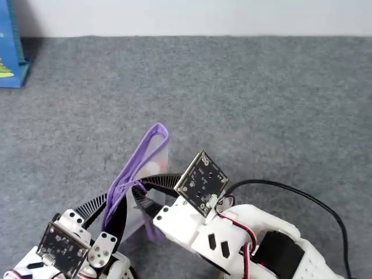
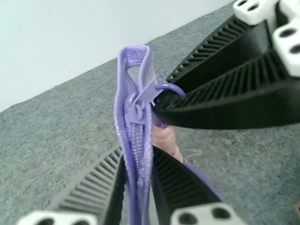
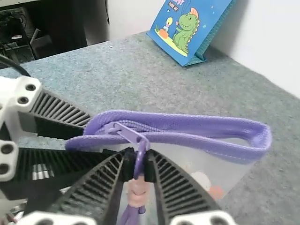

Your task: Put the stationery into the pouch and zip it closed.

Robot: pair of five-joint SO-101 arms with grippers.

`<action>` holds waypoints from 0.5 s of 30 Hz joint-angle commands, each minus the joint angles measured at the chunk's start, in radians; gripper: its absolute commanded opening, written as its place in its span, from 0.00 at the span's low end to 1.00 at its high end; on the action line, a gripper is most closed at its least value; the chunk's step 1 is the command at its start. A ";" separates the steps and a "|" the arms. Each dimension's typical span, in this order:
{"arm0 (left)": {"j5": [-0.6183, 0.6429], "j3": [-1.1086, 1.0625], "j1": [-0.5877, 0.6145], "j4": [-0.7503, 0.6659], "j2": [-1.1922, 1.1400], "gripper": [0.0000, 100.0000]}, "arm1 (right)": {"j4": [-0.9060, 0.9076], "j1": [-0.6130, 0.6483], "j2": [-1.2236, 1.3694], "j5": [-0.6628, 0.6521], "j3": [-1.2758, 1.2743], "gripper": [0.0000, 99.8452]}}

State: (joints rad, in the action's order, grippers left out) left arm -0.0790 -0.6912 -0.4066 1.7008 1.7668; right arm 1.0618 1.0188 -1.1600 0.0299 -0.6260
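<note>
My left hand (image 2: 138,160) is clamped tight on the pouch (image 1: 141,165), its two ribbed fingers pinching the purple zip band near one end. My right hand (image 3: 138,160) is closed on the zip pull (image 3: 140,146), with the ring of the pull squeezed between its fingertips. The slider sits close to the end that my left hand grips.

Seen from above, the pouch stands on edge, zip side up, at about 7 o'clock from the middle of the grey bench (image 1: 261,104). Its length runs from 7 o'clock towards 1 o'clock. My left arm comes in from 7 o'clock and my right arm from 5 o'clock, so the two hands meet at the near end of the pouch.

Through the clear wall I see pale and pinkish things (image 3: 202,182) inside; I cannot tell what they are. I cannot tell how much of the zip is shut.

A blue bag with a cartoon dinosaur (image 3: 187,29) stands at the far edge of the bench at 10 o'clock, well apart from the pouch.
</note>
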 commanded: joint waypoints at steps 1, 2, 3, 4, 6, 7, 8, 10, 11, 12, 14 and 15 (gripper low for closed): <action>0.006 0.016 -0.005 -0.003 -0.018 0.01 | -0.024 -0.110 0.051 -0.029 0.009 0.01; 0.006 0.016 -0.005 -0.003 -0.018 0.01 | -0.024 -0.145 0.058 -0.029 0.011 0.01; 0.006 0.016 -0.005 -0.002 -0.018 0.01 | -0.024 -0.180 0.061 -0.029 0.015 0.01; 0.006 0.016 -0.005 -0.002 -0.018 0.01 | -0.024 -0.213 0.067 -0.029 0.020 0.01; 0.006 0.018 -0.005 0.000 -0.018 0.01 | -0.024 -0.268 0.081 -0.029 0.032 0.01; 0.006 0.021 -0.005 0.000 -0.018 0.01 | -0.024 -0.292 0.087 -0.029 0.038 0.01; 0.006 0.021 -0.005 0.000 -0.018 0.01 | -0.024 -0.315 0.094 -0.029 0.046 0.01; 0.006 0.021 -0.005 0.000 -0.018 0.01 | -0.024 -0.352 0.107 -0.023 0.061 0.01; 0.006 0.021 -0.005 0.002 -0.018 0.01 | -0.025 -0.367 0.114 -0.023 0.068 0.01; 0.006 0.021 -0.005 0.002 -0.018 0.01 | -0.025 -0.380 0.119 -0.021 0.074 0.01; 0.006 0.021 -0.005 0.002 -0.018 0.01 | -0.028 -0.398 0.124 -0.021 0.089 0.01; 0.006 0.021 -0.005 0.002 -0.018 0.01 | -0.041 -0.410 0.124 -0.021 0.092 0.01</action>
State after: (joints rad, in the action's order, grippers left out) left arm -0.0806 -0.6928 -0.4081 1.6886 1.7515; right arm 1.0526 0.7027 -1.0602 0.0115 -0.5892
